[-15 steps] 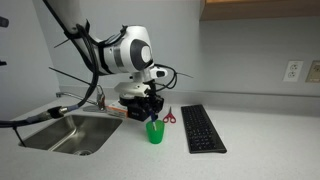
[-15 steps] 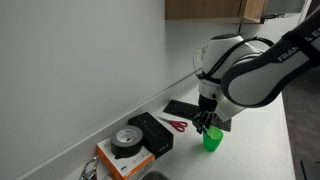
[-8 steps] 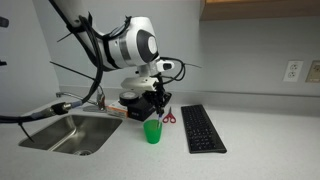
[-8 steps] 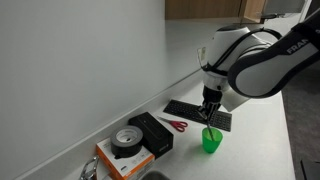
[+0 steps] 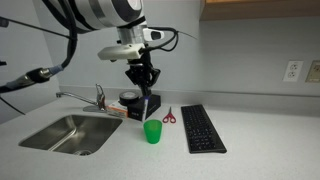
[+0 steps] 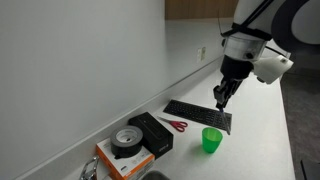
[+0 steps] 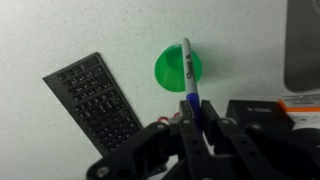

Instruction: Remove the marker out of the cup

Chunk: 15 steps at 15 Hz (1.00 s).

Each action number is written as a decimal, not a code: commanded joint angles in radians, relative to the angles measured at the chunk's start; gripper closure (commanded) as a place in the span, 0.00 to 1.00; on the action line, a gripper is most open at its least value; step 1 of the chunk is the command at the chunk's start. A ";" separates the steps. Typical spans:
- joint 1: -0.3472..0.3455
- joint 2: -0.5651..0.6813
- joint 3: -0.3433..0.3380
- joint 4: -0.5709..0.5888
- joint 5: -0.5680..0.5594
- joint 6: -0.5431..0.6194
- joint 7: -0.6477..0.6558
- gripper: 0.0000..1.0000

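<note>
My gripper [image 7: 193, 118] is shut on the blue end of the marker [image 7: 187, 72], whose pale body points down towards the green cup [image 7: 170, 70]. In both exterior views the gripper [image 5: 146, 88] [image 6: 221, 98] hangs well above the cup [image 5: 152, 131] [image 6: 211, 140], which stands upright on the counter. The marker [image 5: 147, 106] hangs from the fingers with its lower tip above the cup's rim, clear of the cup. In the exterior view from the sink side the marker is hard to make out.
A black keyboard [image 5: 203, 128] [image 6: 198, 114] [image 7: 95, 100] lies beside the cup. Red-handled scissors [image 5: 168, 116] [image 6: 178, 125] lie behind it. A black box [image 6: 150, 131] and a tape roll [image 6: 127, 142] sit near the wall. A steel sink [image 5: 62, 132] is set into the counter.
The gripper has risen from just over the cup to well above it, lifting the marker up out of the cup. The cup has stayed in place.
</note>
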 commanded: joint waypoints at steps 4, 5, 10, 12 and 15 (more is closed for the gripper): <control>0.029 0.036 0.111 -0.077 0.105 -0.025 -0.099 0.96; 0.029 0.073 0.126 -0.079 0.080 -0.009 -0.082 0.96; 0.033 0.262 0.145 -0.039 0.006 0.032 -0.057 0.96; 0.039 0.310 0.138 -0.022 -0.010 0.038 -0.058 0.96; 0.049 0.354 0.129 0.004 -0.034 0.052 -0.045 0.96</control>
